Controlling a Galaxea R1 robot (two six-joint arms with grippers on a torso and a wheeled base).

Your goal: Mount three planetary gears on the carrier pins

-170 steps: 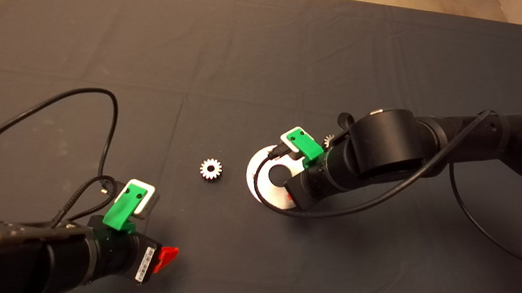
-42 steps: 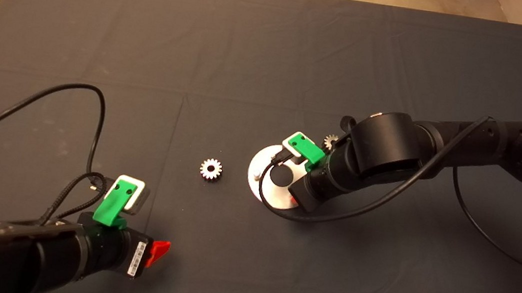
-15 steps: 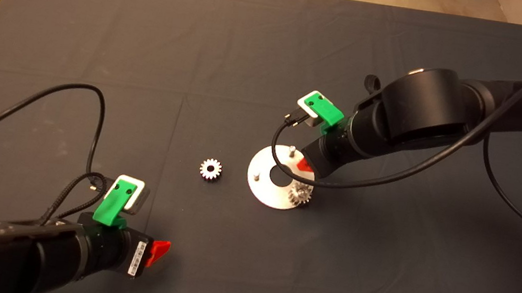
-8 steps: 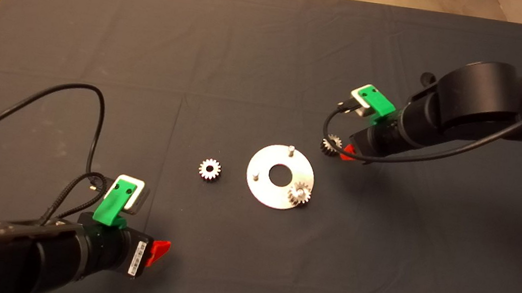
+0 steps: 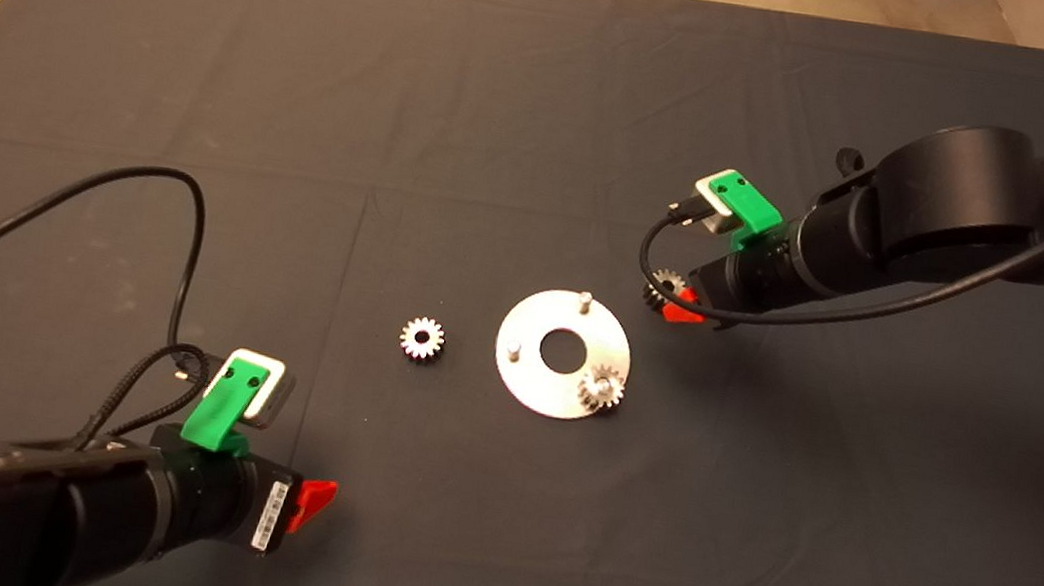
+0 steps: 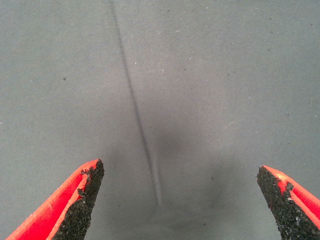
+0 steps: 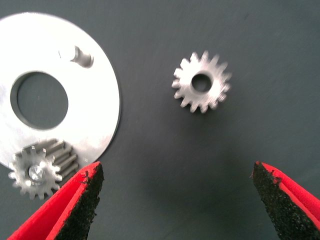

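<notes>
The silver disc (image 5: 540, 388) lies mid-mat with its carrier pins. One planetary gear (image 5: 601, 388) sits on the pin at the disc's near right, seen in the right wrist view as well (image 7: 35, 173). Two pins stand bare, one at the far edge (image 5: 586, 297) (image 7: 80, 55) and one at the left (image 5: 515, 352). A second gear (image 5: 662, 285) (image 7: 201, 82) lies flat on the mat just beyond the disc's right. My right gripper (image 5: 679, 306) (image 7: 175, 200) hovers open over that gear, holding nothing. A third gear (image 5: 422, 337) lies left of the disc. My left gripper (image 5: 313, 500) (image 6: 177, 200) waits open at the lower left.
The dark mat (image 5: 506, 109) covers the table, and pale floor shows beyond its far and left edges. Black cables loop from both arms, one over the mat at the left (image 5: 187, 229). The left wrist view shows only bare mat with a crease (image 6: 135, 110).
My right gripper lifted off the disc, leaving a gear on the near-right pin, and swung right to the gear beyond the disc. The left arm has barely shifted.
</notes>
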